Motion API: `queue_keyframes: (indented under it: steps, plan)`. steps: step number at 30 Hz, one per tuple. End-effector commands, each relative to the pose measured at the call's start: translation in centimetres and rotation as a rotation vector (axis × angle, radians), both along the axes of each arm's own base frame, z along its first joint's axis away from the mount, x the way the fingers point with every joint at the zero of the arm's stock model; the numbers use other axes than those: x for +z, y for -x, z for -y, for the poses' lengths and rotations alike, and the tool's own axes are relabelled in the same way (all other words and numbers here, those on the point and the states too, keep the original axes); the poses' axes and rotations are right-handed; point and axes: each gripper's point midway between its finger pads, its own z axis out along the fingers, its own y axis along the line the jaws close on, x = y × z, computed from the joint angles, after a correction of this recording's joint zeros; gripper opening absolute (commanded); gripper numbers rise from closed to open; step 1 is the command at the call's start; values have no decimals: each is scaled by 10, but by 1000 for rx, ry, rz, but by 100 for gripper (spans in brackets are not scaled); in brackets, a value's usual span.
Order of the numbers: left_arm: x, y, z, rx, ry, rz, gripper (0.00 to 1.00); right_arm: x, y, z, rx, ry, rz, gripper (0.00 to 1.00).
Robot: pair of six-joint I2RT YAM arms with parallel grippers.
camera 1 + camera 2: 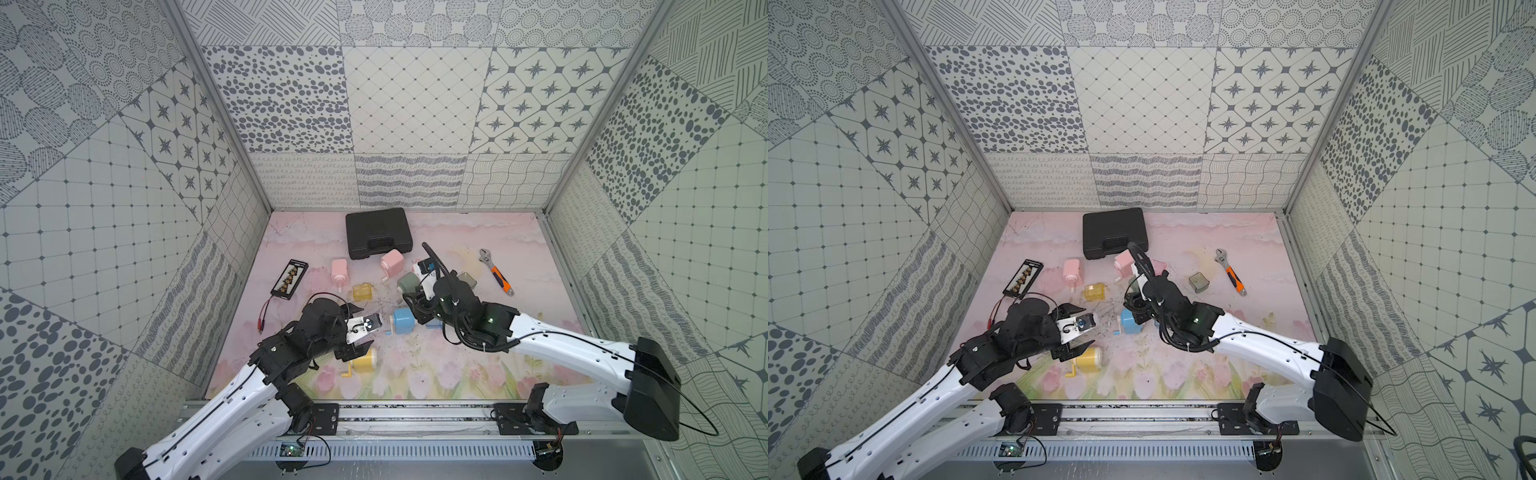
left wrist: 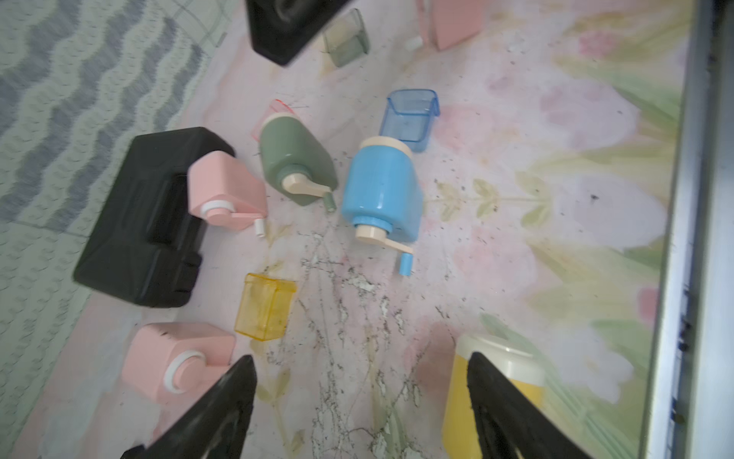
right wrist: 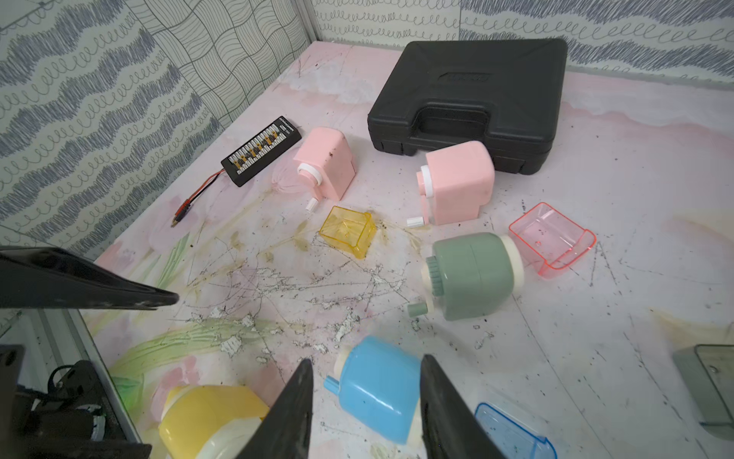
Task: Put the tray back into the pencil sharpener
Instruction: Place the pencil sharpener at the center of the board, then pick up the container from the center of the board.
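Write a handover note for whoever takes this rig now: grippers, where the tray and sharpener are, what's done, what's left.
Left gripper: open, empty, next to the yellow plastic sharpener.
Right gripper: open, well above the blue plastic crank sharpener, not clamped.
Clear blue plastic tray: loose near that sharpener's cream end, outside it.
Done: nothing seated.
Left: pick up the blue tray, slide it in.

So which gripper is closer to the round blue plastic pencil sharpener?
Right. The right gripper hovers well above the blue plastic pencil sharpener; the left gripper hangs farther off, beside the yellow plastic pencil sharpener.
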Motion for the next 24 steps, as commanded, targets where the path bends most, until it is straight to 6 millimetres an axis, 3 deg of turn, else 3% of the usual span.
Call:
queue_keyframes:
  steps: [1, 5, 7, 14, 18, 24]
  plan:
    - [73, -51, -57, 576, 378, 186, 82, -12, -8, -25, -20, 23, -107, 44]
    - [77, -62, -107, 895, 439, 250, 82, -28, -27, -64, -35, 4, -181, 45]
    - [79, -61, -134, 1065, 522, 255, 81, -48, -33, -84, -23, 7, -228, 47]
    - [51, -55, -190, 1413, 737, 92, 75, -98, -66, -105, -153, 97, -321, 47]
    - [29, -58, -192, 1481, 736, -28, 75, -123, -81, -103, -232, 166, -354, 45]
    - [16, -65, -186, 1485, 699, -88, 75, -134, -97, -109, -270, 167, -353, 39]
